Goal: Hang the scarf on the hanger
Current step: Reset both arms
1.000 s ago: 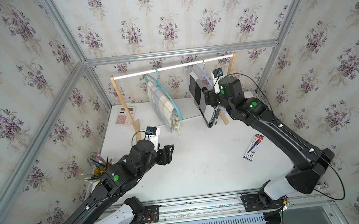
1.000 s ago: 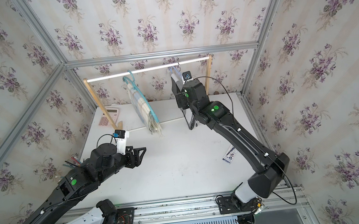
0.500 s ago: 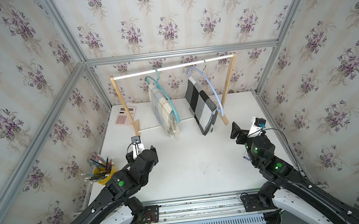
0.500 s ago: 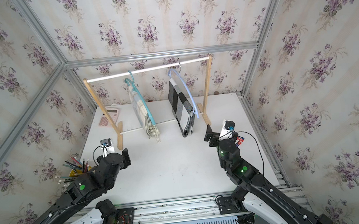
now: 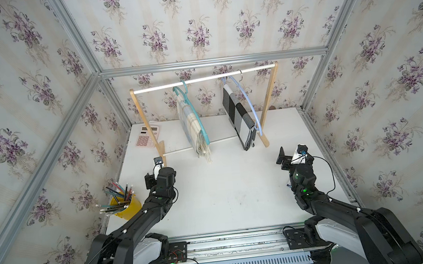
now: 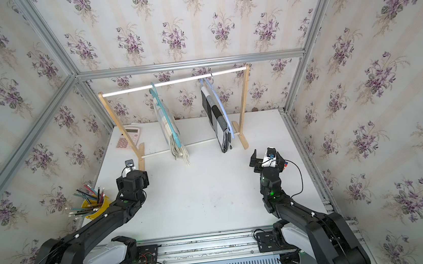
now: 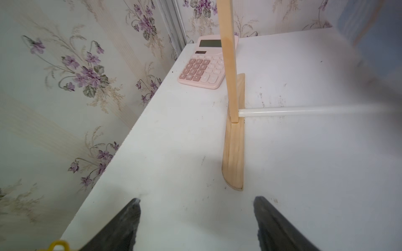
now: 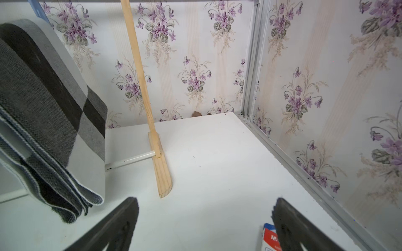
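Withdrawn since a second ago, the right gripper [image 8: 206,202] is hovering over the table [image 5: 224,195], well apart from the pale blue hanger [image 5: 249,105]. The left gripper [image 7: 196,201] is hovering near the rack's wooden foot [image 7: 233,152]. Both are standing spread, gripping nothing. The checked scarf [image 5: 237,114] is hanging draped on that hanger, suspended from the rail [image 5: 200,78].

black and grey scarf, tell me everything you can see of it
The black and grey scarf is a woven fabric in large black, grey and white checks, folded in several layers with pale edges. It hangs over the pale blue hanger on the white rail, its lower end close to the table.
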`<action>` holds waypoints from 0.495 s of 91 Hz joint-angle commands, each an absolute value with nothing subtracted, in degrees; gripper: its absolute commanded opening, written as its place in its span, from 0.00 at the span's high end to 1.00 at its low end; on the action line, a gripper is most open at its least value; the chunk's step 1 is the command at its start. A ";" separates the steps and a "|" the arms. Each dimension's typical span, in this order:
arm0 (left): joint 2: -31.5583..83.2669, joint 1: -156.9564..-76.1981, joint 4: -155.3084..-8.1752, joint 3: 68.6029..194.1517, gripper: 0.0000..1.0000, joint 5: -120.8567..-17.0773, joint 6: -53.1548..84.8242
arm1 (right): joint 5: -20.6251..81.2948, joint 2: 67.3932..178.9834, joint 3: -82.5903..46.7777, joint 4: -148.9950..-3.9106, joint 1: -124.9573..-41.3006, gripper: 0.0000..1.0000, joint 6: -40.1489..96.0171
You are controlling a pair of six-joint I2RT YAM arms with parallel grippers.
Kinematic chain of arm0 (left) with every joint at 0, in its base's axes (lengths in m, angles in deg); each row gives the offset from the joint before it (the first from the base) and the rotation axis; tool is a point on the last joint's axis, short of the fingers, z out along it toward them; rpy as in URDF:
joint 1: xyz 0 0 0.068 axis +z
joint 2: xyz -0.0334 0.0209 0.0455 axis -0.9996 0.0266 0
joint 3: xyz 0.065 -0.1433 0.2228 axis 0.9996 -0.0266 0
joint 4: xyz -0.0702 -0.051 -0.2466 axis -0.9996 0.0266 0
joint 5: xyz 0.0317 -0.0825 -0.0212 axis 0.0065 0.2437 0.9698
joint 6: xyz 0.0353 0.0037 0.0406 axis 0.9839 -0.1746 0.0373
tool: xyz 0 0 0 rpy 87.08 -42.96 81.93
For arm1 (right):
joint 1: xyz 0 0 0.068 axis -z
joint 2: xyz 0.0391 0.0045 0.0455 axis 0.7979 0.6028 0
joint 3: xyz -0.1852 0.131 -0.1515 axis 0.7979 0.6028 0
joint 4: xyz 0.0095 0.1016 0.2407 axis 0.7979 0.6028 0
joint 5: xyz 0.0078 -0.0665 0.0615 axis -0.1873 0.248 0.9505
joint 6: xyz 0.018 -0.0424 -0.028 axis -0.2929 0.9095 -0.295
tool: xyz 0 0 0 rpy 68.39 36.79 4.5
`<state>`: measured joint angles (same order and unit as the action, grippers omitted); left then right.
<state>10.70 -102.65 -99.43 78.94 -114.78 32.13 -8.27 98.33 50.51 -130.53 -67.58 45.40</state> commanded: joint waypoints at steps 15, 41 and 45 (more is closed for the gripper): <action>19.54 -92.57 -122.14 79.17 0.15 -92.79 36.73 | 2.35 115.68 53.39 -157.68 -63.52 0.00 50.15; 31.31 -90.95 -137.63 76.70 0.15 -87.72 36.32 | 2.42 125.25 53.53 -167.37 -62.25 0.00 49.57; 31.09 -90.98 -134.76 78.03 0.15 -87.91 36.08 | 0.37 125.13 52.90 -166.28 -62.24 0.00 48.85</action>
